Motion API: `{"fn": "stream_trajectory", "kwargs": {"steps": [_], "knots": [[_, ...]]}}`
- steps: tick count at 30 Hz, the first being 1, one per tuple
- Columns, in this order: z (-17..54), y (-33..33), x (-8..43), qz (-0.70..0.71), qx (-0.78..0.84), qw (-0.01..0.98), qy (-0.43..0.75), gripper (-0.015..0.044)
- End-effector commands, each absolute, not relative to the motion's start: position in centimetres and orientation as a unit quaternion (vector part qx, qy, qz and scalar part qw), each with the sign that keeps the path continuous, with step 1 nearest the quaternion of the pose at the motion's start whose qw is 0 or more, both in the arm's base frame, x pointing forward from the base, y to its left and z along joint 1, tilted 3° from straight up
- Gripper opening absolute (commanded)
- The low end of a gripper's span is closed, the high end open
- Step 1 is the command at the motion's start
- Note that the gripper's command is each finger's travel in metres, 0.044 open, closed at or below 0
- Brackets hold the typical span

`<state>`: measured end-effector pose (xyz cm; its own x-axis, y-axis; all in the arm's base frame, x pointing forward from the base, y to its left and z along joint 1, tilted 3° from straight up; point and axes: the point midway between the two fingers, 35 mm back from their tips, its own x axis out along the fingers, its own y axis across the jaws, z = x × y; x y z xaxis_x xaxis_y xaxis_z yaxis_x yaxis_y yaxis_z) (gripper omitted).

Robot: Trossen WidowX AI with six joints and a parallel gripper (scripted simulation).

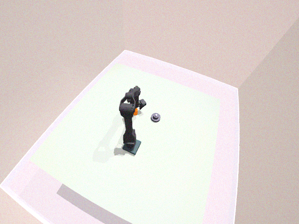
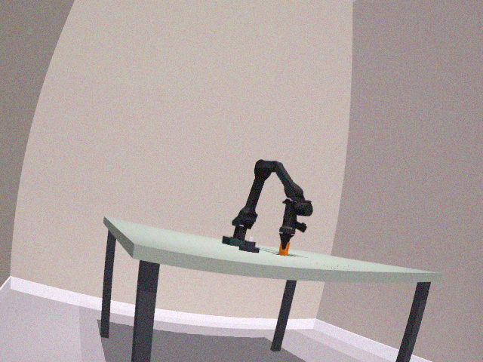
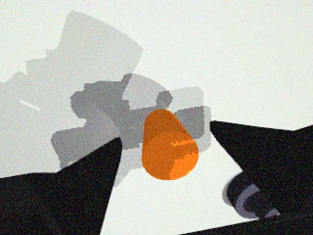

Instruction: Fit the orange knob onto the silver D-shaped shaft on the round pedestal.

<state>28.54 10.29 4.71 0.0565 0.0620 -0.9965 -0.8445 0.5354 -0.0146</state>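
The orange knob (image 1: 135,111) (image 2: 283,253) (image 3: 170,154) stands upright on the table, partly hidden by the arm in the top view. Its underside and hole are hidden. My gripper (image 2: 285,246) (image 3: 166,132) is open and points down over the knob. In the wrist view one fingertip is on each side of the knob, with a gap at both sides. The round grey pedestal (image 1: 155,119) (image 2: 248,247) (image 3: 243,202) stands apart from the knob, partly behind the right finger in the wrist view. Its silver shaft (image 1: 156,115) (image 2: 250,238) is bare; its flat side cannot be made out.
The arm's dark base plate (image 1: 138,147) (image 2: 229,240) stands on the pale green table (image 1: 178,154) (image 2: 187,246), close to the pedestal in the exterior view. The arm's shadow lies around the knob. The wrist camera housing (image 1: 143,103) (image 2: 301,226) juts out beside the gripper.
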Motion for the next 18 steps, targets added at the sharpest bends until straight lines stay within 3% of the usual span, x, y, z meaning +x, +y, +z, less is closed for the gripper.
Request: {"fn": "stream_trajectory", "kwargs": {"steps": [1,8,18], "knots": [[3.86,10.35,28.43,0.351,-0.329,0.646,0.593,0.0440],[3.01,10.37,28.38,0.351,-0.329,0.646,0.593,0.0440],[3.01,10.37,28.38,0.351,-0.329,0.646,0.593,0.0177]]}}
